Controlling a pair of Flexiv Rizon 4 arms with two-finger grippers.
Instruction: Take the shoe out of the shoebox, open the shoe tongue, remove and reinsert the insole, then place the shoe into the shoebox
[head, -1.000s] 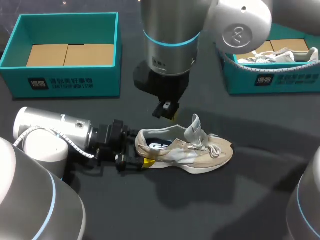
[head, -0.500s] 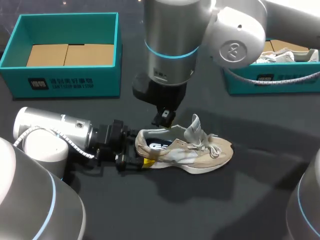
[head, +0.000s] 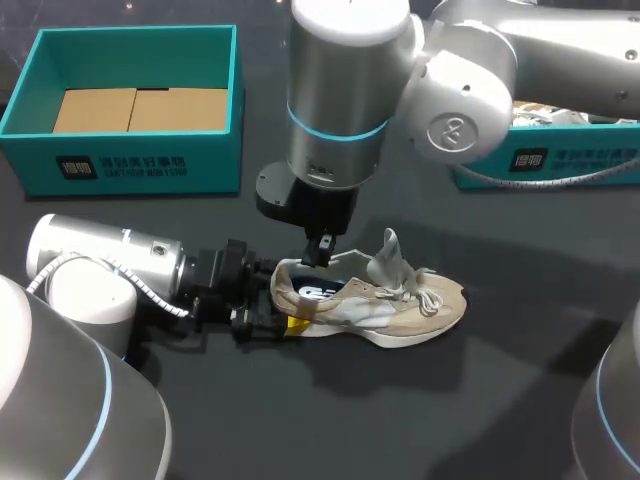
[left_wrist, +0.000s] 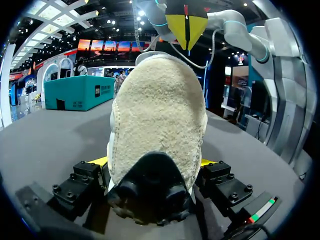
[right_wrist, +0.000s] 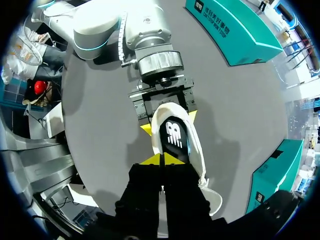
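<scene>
"Left wrist view first: what did the left gripper hold?"

"The shoe, pinched at the heel, one finger on each side. It lay on the table, long axis running straight away from that gripper, toe farthest."

"And the right gripper?"

"Fingers pressed together, empty, hanging just above the insole by the heel. It was the nearer one to pull the insole, I judged."
</scene>
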